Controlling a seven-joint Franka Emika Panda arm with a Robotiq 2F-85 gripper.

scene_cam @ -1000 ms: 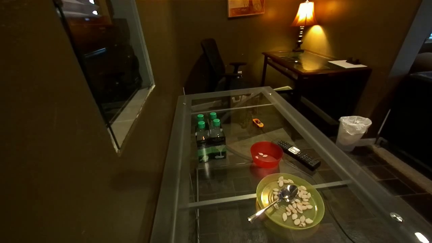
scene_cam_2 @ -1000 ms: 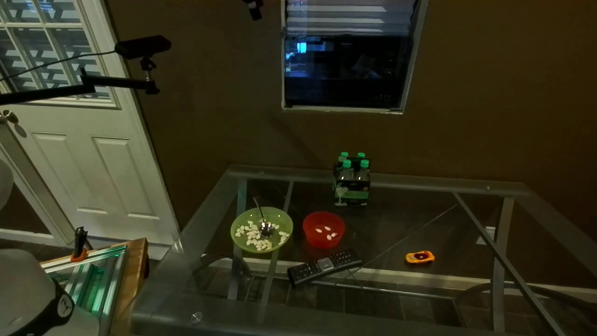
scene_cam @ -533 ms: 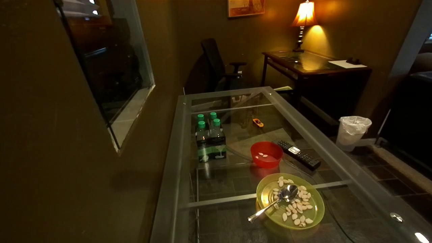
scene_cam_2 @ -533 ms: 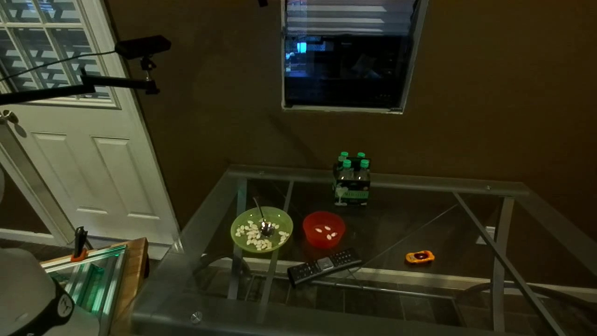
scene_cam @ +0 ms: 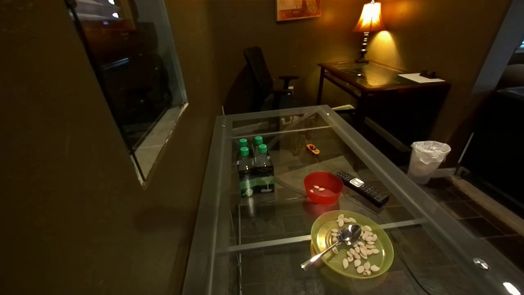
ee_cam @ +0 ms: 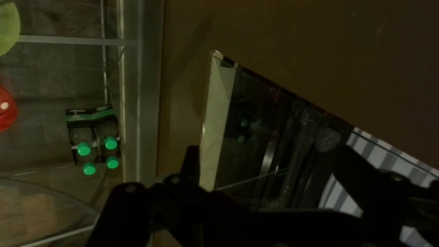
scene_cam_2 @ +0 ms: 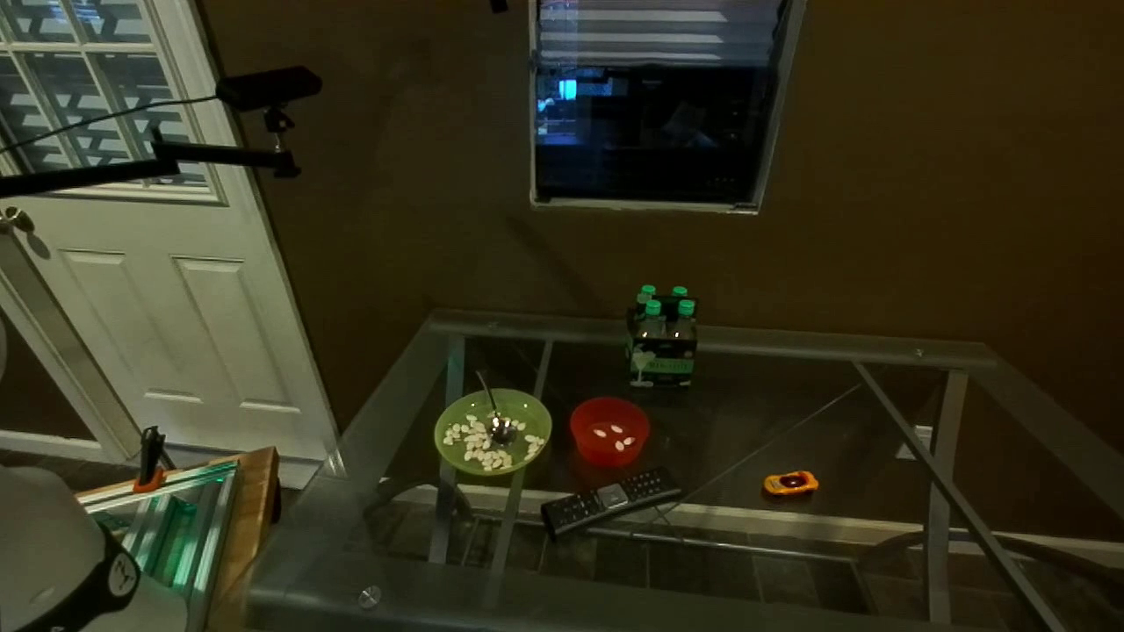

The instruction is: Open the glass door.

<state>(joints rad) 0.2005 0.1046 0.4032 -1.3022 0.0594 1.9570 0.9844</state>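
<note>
While the gripper [ee_cam: 265,149] gapes, the glass door [scene_cam_2: 645,136] sits in the wall [scene_cam_2: 931,193] above the table [scene_cam_2: 861,348]

As the wrist view has it, its two fingers [ee_cam: 355,168] stand wide apart with the glass door showing between them; whether either touches it, I can't tell. A pale frame [scene_cam_2: 641,206] edges it. Below it, near the wall, one carton [scene_cam_2: 663,369] holds four bottles [scene_cam: 262,159] with four green caps [ee_cam: 84,149]. Lettering runs along its green band [scene_cam_2: 672,365], too blurred for me to read, beside a printed cocktail glass [scene_cam_2: 642,365]. Farther out stand one red bowl [scene_cam: 323,199] with a few pale seeds [scene_cam: 321,189] in it and one green dish [scene_cam: 384,255] with many more, plus one spoon [scene_cam: 349,234] whose handle pokes over the rim. Just beside the red bowl lies one remote [scene_cam: 362,187], its key markings too small to make out; one orange toy [scene_cam: 312,149] lies well apart from the dish. Beyond the table I see one lit lamp [scene_cam: 369,18] on one desk [scene_cam: 376,80], one black chair [scene_cam: 260,69] and one bin [scene_cam: 421,169] on the floor. In an exterior view, a white part of the arm [scene_cam_2: 53,544] bears one round badge [scene_cam_2: 123,577], its sign unclear to me.
</note>
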